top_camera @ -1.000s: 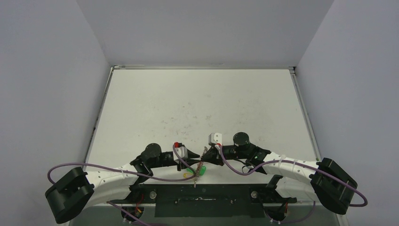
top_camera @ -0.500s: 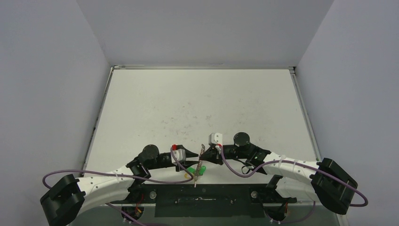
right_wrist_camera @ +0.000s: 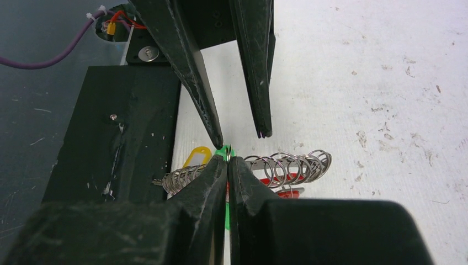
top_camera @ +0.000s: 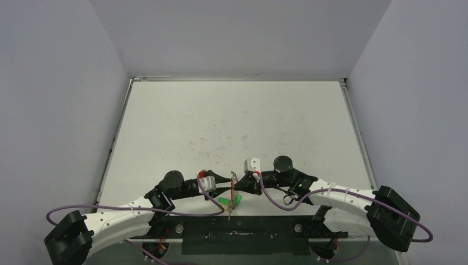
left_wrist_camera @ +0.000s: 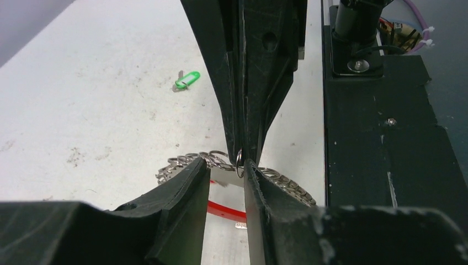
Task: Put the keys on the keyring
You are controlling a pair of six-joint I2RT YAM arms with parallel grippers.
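Top view high above and behind the arm bases (top_camera: 179, 227), looking down over the whole table (top_camera: 232, 121), wrist views very close and low, facing each other along the near edge, all three sharing the keyring (right_wrist_camera: 287, 165).

Soft, even light falls from overhead, leaving the white counter (top_camera: 237, 127) bright, with only faint shadows. The overhead view is sharp throughout. In the wrist views, the near fingers of the left end effector (left_wrist_camera: 223, 165) and right end effector (right_wrist_camera: 228, 161) are dark and slightly soft, while the coils of the keyring (right_wrist_camera: 287, 165) glint.
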